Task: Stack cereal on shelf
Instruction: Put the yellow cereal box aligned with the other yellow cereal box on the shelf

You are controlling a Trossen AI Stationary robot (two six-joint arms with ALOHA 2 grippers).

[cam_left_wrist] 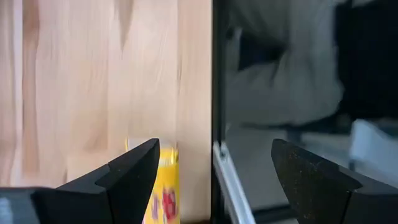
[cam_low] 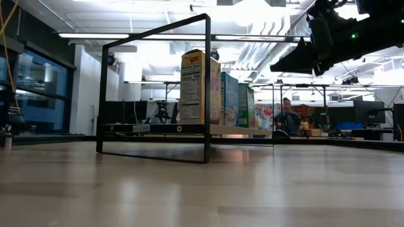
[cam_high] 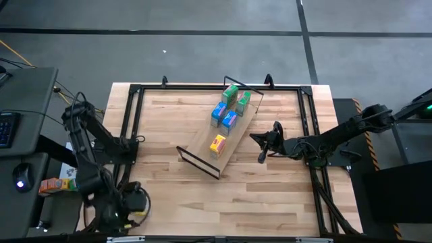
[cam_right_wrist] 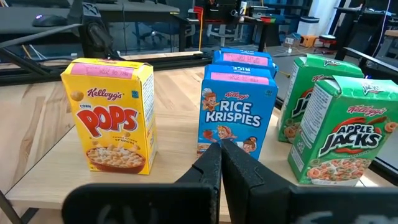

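Observation:
The shelf [cam_high: 237, 129] lies slantwise mid-table, its board raised on black wire end frames [cam_low: 154, 88]. Five cereal boxes stand on it: two green [cam_high: 236, 96], two blue [cam_high: 224, 117], one yellow [cam_high: 217, 144]. In the right wrist view they face me: yellow [cam_right_wrist: 112, 115], blue [cam_right_wrist: 236, 112], green [cam_right_wrist: 339, 127]. My right gripper [cam_right_wrist: 221, 149] is shut and hovers just right of the shelf [cam_high: 256, 139], raised off the table [cam_low: 278, 66]. My left gripper [cam_left_wrist: 214, 168] is open at the table's near left corner [cam_high: 135, 202]. A yellow box [cam_left_wrist: 163, 186] lies on the tabletop beyond one finger.
A black metal frame [cam_high: 128, 121] runs round the tabletop. Bare planks [cam_high: 256, 202] stretch along the near side. A side desk with a mouse [cam_high: 20, 182] and small coloured things stands left of the table. A person [cam_low: 289, 116] sits far off in the room.

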